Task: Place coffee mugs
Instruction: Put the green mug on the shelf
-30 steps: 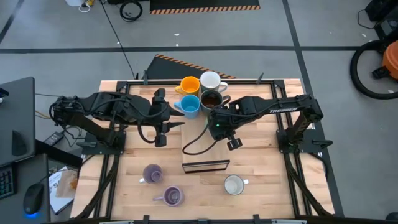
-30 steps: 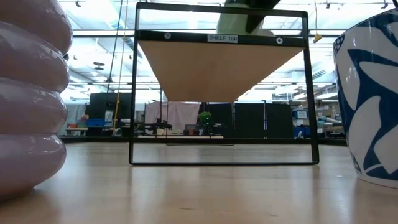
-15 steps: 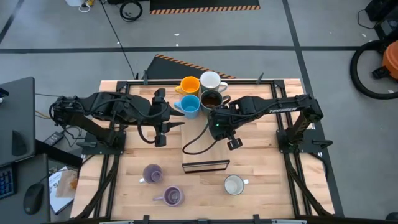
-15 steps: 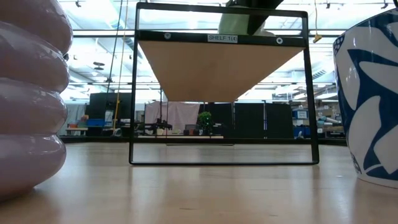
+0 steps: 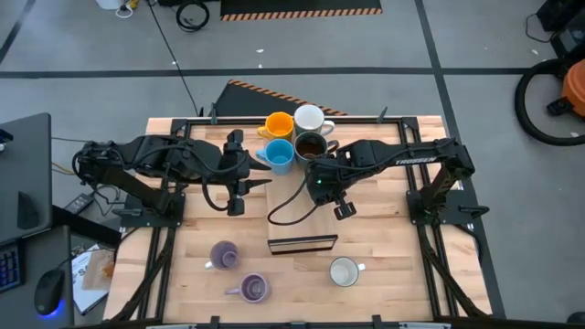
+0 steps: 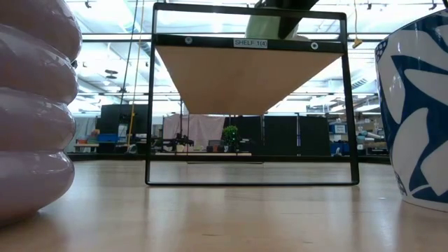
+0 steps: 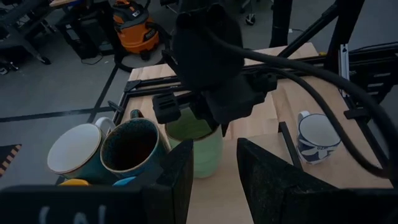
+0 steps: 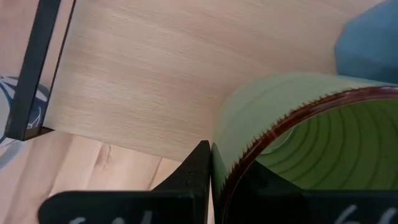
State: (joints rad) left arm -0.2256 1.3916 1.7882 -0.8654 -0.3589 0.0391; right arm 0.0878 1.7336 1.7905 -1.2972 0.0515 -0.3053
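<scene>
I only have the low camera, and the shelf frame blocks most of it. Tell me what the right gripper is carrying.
Observer: The right gripper is shut on the rim of a green mug.
Operator: List the mugs at the table's far edge.
Observer: Four stand clustered there: orange mug, white mug, dark teal mug and light blue mug.
Operator: Report the left arm.
Observer: The left gripper waits open beside the light blue mug, holding nothing.
</scene>
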